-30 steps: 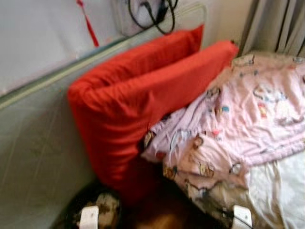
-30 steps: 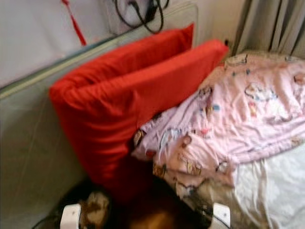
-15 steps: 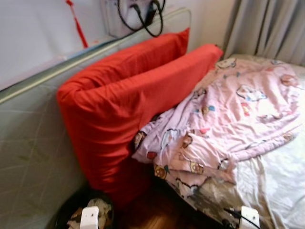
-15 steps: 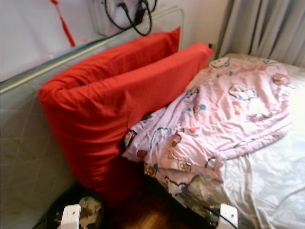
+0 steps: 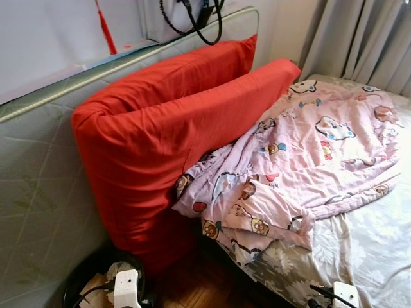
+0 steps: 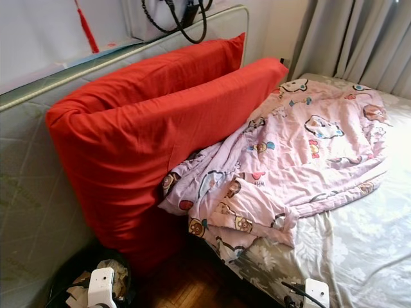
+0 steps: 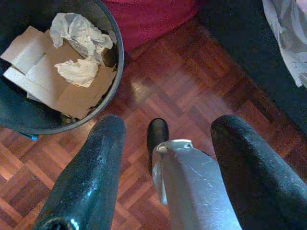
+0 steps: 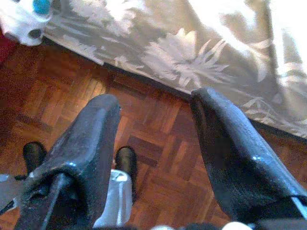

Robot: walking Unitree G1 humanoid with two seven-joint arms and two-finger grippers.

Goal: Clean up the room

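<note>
Red pillows [image 5: 173,122] beside pink quilt [image 5: 308,154]

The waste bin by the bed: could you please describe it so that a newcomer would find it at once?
Start at the big red cushion leaning against the upright mattress at the head of the bed. On the wooden floor at its foot stands the waste bin. It is round and dark, holding torn cardboard and crumpled paper.

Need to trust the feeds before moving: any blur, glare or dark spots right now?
Eye views: sharp, but daylight washes out the bed sheet near the curtains. Left wrist view: sharp, with mild glare on the parquet floor beside the bin. Right wrist view: sheet overexposed, black fingers soft.
</note>
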